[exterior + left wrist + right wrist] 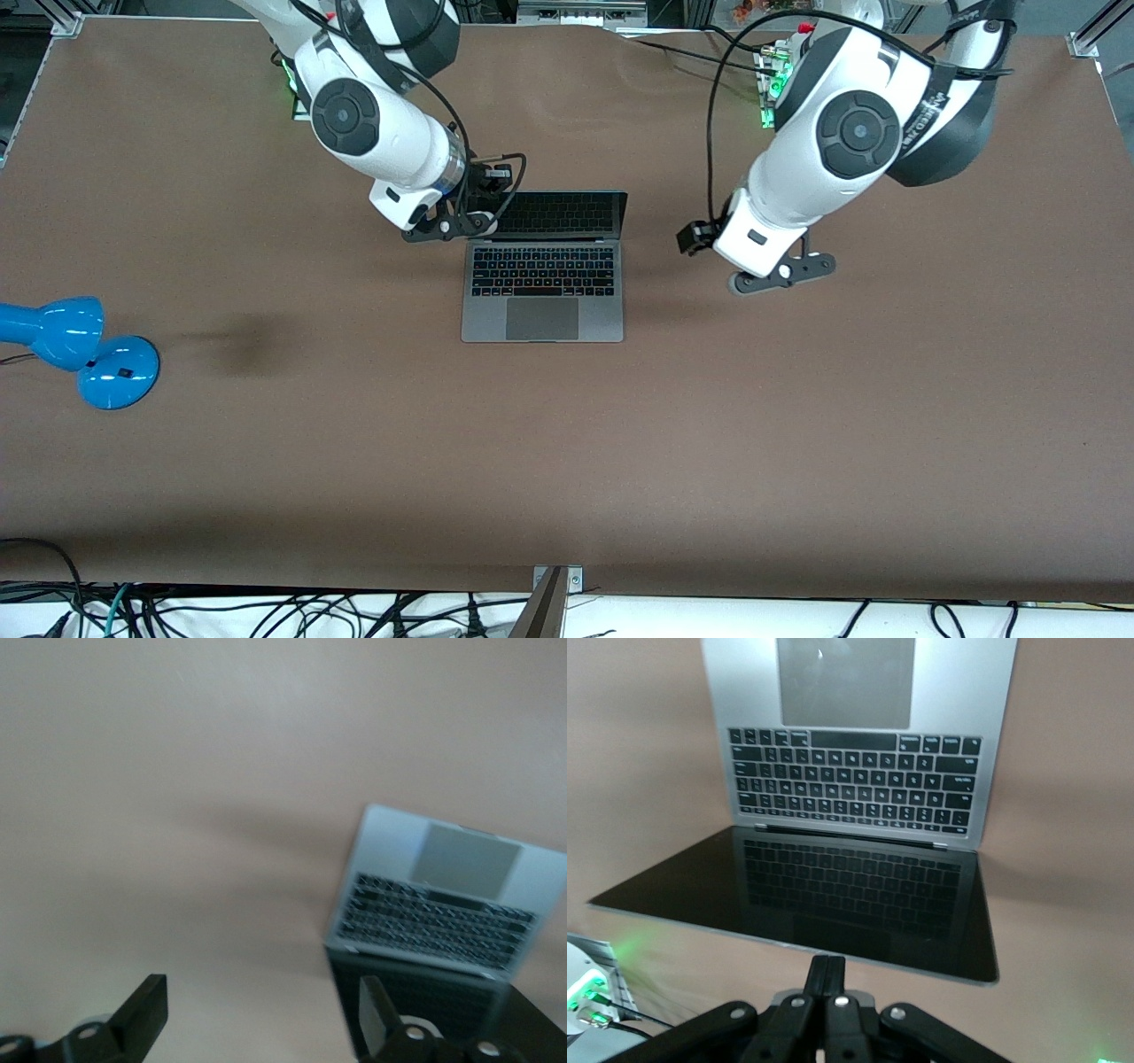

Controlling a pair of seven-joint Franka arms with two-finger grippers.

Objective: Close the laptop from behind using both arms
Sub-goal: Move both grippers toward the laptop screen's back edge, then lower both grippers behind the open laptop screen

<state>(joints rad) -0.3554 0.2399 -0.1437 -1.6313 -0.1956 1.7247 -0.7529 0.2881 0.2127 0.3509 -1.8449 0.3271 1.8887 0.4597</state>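
The laptop (542, 292) lies open in the middle of the table, its dark screen (560, 213) leaning back toward the robots' bases. My right gripper (483, 223) is at the screen's corner toward the right arm's end, just by the lid's top edge. In the right wrist view its fingertips (830, 973) are pressed together on nothing, close to the screen's edge (833, 952). My left gripper (784, 273) hangs over bare table toward the left arm's end, apart from the laptop. Its fingers (146, 1010) stand wide apart with nothing between them, and the laptop (443, 904) shows beside them.
A blue desk lamp (84, 350) lies at the right arm's end of the table. Green-lit boxes (767, 89) sit by the arms' bases. Cables (266, 616) run along the edge nearest the front camera. Brown table surface (567, 461) stretches around the laptop.
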